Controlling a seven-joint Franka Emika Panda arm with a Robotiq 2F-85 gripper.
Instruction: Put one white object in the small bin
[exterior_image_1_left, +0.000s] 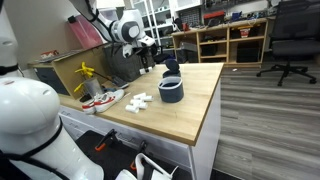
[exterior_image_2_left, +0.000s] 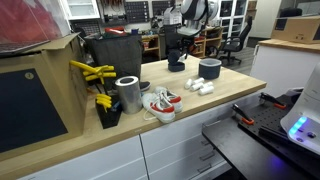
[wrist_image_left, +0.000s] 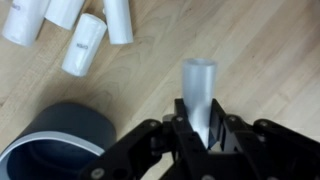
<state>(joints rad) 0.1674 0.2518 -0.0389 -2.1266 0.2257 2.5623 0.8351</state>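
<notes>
Wooden worktop (exterior_image_1_left: 205, 95), arm (exterior_image_1_left: 126, 28) angled down, gripper (wrist_image_left: 200, 128) clasping white tube (wrist_image_left: 198, 80), bin (wrist_image_left: 72, 117) nearby

Exterior views share table (exterior_image_1_left: 195, 115), wrist looks down

The pincer (wrist_image_left: 203, 128) is clamping a white tube (wrist_image_left: 199, 85) near the dark round bin (wrist_image_left: 60, 140). Four more white tubes (wrist_image_left: 85, 45) are lying on the tabletop (wrist_image_left: 260, 50) near the bin.

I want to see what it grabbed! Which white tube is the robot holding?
The white tube pinched in the gripper, sticking out alone. The other white tubes lie loose together on the wooden table, away from it.
</notes>
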